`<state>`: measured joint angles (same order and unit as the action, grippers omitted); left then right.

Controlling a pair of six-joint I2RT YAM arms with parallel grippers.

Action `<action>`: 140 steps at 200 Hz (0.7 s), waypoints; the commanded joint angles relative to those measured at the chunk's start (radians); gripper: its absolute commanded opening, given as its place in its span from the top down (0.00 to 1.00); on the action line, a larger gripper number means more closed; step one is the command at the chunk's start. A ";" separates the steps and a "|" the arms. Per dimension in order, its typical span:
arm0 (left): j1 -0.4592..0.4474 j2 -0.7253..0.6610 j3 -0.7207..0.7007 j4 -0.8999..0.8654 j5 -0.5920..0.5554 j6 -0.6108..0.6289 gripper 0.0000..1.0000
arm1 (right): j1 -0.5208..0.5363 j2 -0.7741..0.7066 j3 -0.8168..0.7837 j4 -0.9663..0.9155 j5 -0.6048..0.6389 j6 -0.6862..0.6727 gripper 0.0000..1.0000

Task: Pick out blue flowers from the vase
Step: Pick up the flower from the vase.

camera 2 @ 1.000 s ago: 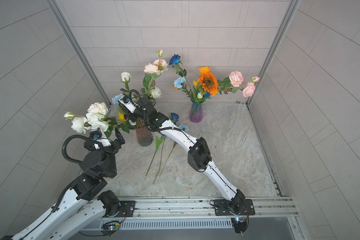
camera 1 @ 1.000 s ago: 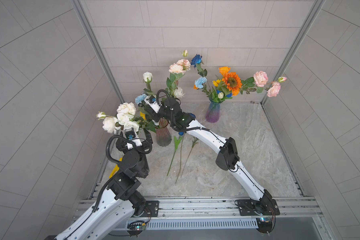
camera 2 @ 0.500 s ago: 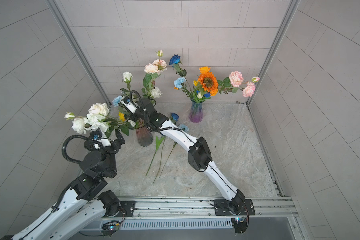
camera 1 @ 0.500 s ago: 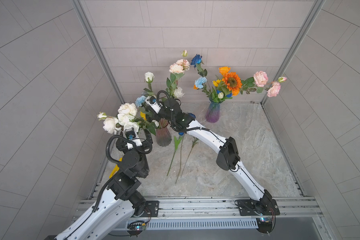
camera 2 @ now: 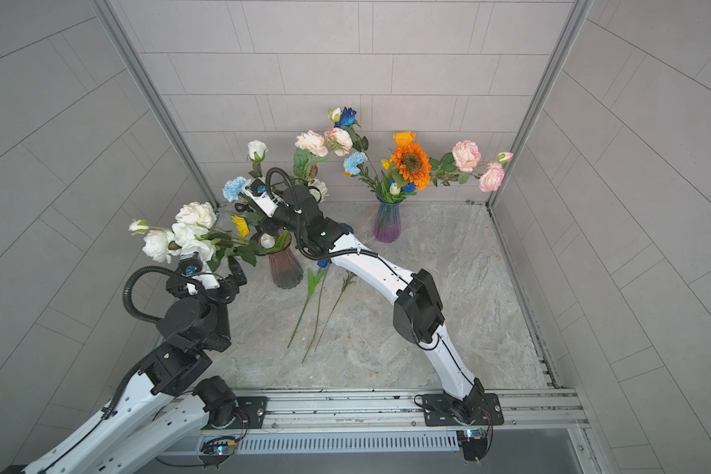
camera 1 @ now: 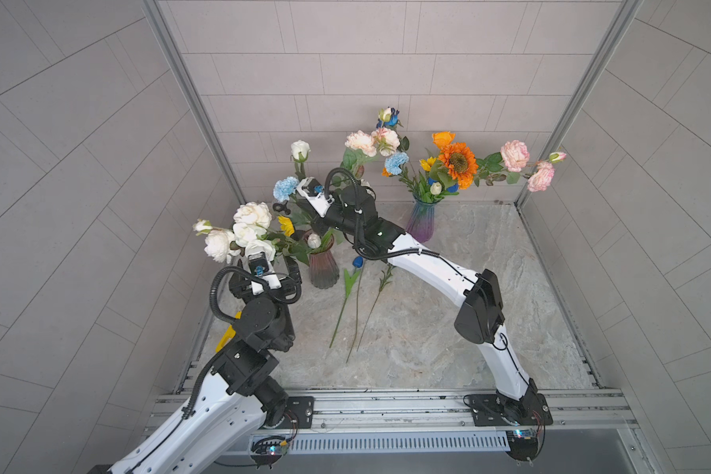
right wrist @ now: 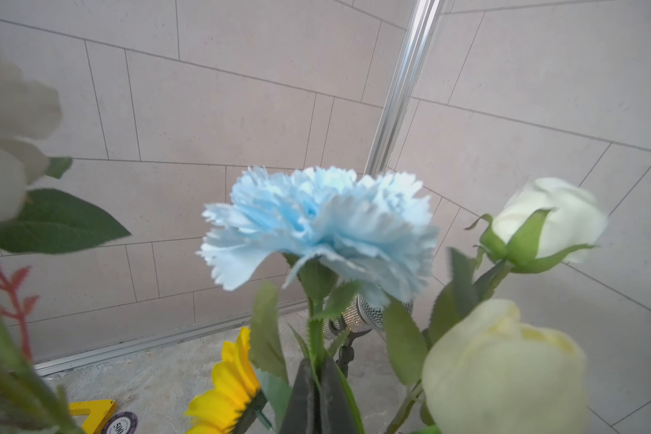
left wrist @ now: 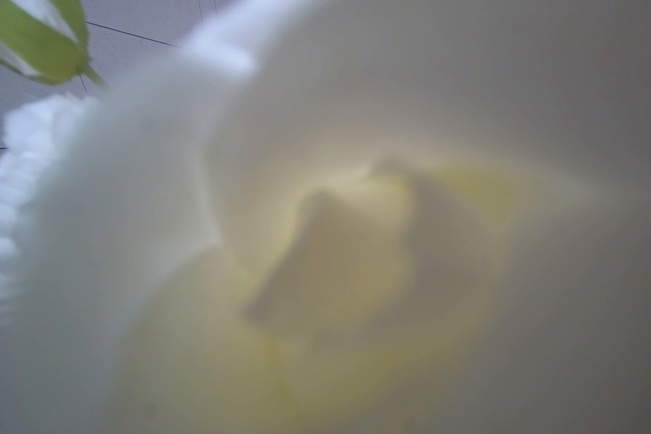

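Right gripper [right wrist: 318, 379] clamped on light blue carnation [right wrist: 316, 229] stem; left gripper [camera 1: 265, 273] apart, view blurred by white rose [left wrist: 316, 225]

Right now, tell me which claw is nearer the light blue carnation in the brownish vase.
Right. The right claw is shut on the stem of the light blue carnation, below its bloom; the left claw is open at the white roses, apart from it.

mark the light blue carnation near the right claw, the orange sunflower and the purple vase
light blue carnation [right wrist: 316, 225]: right wrist view, middle of the frilly bloom.
orange sunflower [camera 1: 458, 163]: in a top view, its dark centre.
purple vase [camera 1: 420, 223]: in a top view, its glass wall.
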<state>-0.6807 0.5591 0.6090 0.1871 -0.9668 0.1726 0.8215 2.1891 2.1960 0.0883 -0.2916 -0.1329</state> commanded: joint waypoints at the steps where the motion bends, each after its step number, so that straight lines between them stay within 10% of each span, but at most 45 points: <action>1: 0.003 -0.010 0.003 0.000 -0.016 0.001 0.05 | 0.012 -0.060 -0.027 0.073 -0.016 -0.007 1.00; 140: 0.003 -0.003 0.022 -0.023 -0.013 0.004 0.05 | 0.000 -0.154 -0.316 0.273 -0.004 0.114 0.99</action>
<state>-0.6807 0.5583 0.6090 0.1665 -0.9684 0.1741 0.8272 2.0903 1.9068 0.2790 -0.2977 -0.0601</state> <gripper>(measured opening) 0.950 0.058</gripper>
